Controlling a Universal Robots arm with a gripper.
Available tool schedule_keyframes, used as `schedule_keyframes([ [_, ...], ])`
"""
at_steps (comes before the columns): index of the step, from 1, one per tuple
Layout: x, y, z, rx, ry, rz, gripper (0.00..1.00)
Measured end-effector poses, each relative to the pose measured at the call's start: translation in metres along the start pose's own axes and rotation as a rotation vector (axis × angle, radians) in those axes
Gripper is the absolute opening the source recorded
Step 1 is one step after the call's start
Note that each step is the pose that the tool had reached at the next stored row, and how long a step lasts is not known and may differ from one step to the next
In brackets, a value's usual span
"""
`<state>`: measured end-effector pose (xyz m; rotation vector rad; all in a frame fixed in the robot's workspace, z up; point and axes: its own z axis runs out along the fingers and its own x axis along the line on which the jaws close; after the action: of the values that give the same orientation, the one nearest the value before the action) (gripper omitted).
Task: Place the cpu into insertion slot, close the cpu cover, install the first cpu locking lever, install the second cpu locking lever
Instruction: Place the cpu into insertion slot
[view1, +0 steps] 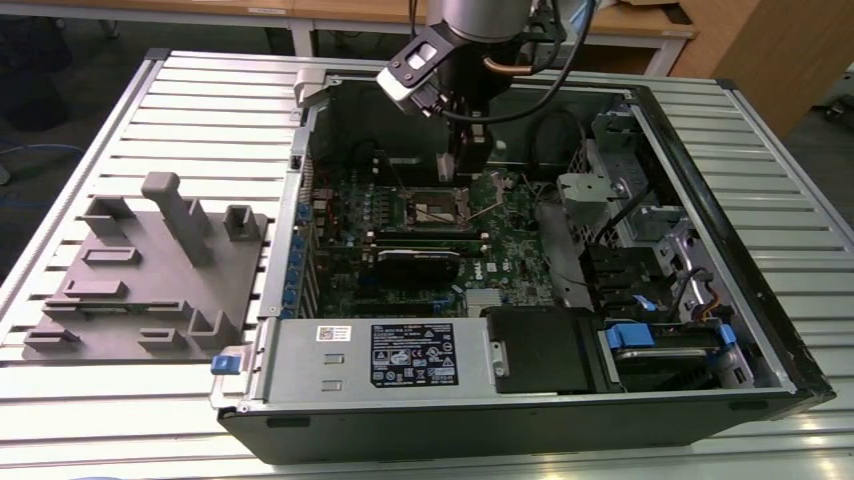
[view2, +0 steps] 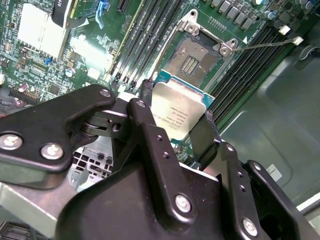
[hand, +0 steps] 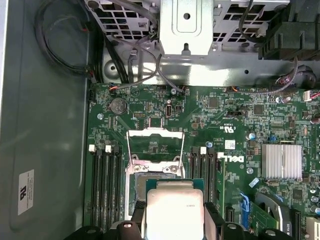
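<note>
My gripper (view1: 461, 168) hangs inside the open computer case, just above the motherboard (view1: 501, 240). In both wrist views it is shut on the cpu (view2: 181, 111), a flat square chip with a silvery top, held by two opposite edges between the black fingers (view2: 150, 130). The cpu (hand: 172, 212) hovers close over the insertion slot (hand: 132, 186), partly covering it. The slot's tan pin field (view2: 192, 59) lies bare. The cpu cover (hand: 155, 132) stands swung open at the far edge of the slot. A thin wire locking lever (view2: 260, 46) sticks out beside the slot.
The case (view1: 694, 230) rests on a slatted table, with a grey moulded fixture (view1: 147, 270) at the exterior view's left. Black memory slots (hand: 105, 180) flank the slot on both sides. A finned heatsink (hand: 282, 161), a black card (view1: 420, 262), cables (hand: 135, 65) and a power supply (view1: 387, 355) crowd the case.
</note>
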<state>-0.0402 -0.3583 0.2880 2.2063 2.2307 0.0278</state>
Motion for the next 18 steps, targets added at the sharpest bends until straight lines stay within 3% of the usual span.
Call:
schedule_keyframes([
  [3,0.0,-0.0013,0.001,-0.0073,-0.0001,0.0,0.54],
  [7,0.0001,-0.0035,0.002,-0.0118,-0.0002,0.0,0.54],
  [18,0.0018,-0.0084,0.0041,-0.0159,-0.0003,0.0,0.54],
])
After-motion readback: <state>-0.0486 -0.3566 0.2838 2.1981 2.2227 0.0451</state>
